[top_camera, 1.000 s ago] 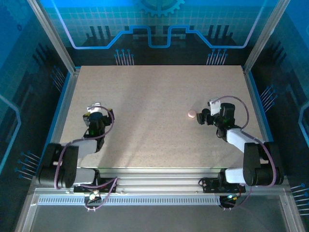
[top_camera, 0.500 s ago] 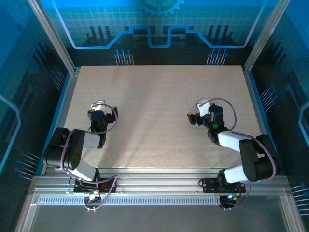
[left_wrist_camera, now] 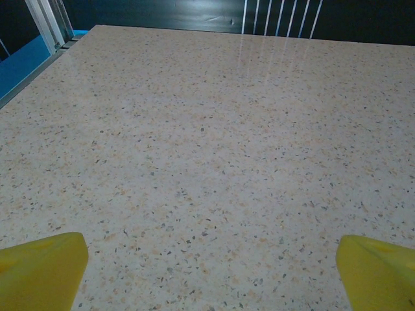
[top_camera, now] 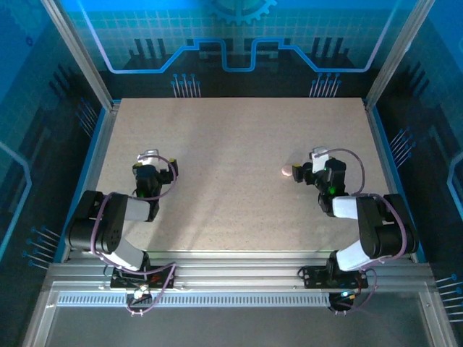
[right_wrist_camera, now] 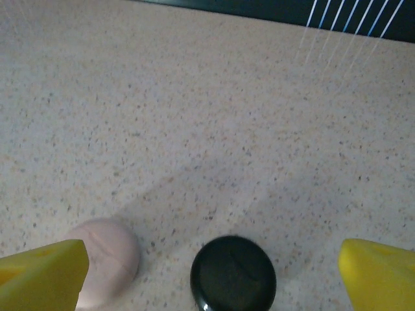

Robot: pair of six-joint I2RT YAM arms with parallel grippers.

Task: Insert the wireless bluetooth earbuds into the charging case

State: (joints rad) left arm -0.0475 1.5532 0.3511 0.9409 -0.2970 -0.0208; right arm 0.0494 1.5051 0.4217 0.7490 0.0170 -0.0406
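Yellow fingertips (right_wrist_camera: 42, 275) of the right hand (right_wrist_camera: 211, 285) were seen spread wide at the near edge of the wrist view, with nothing gripped. Between them, on the speckled bench (left_wrist_camera: 214, 129), a round black charging case (right_wrist_camera: 233, 275) was set, apparently shut. Just beside it, a pale pink charging case (right_wrist_camera: 107, 256) was laid, partly covered by the fingertip on the view's left, with a seam visible across its top. Whether it was touched by that fingertip could not be told, nor what was held inside either case. The left hand (left_wrist_camera: 207, 275) was likewise held wide and empty, low over the bench, well apart from both cases. Beyond the hands, the bench was seen to run to a dark far wall (left_wrist_camera: 162, 13) marked with thin pale lines.
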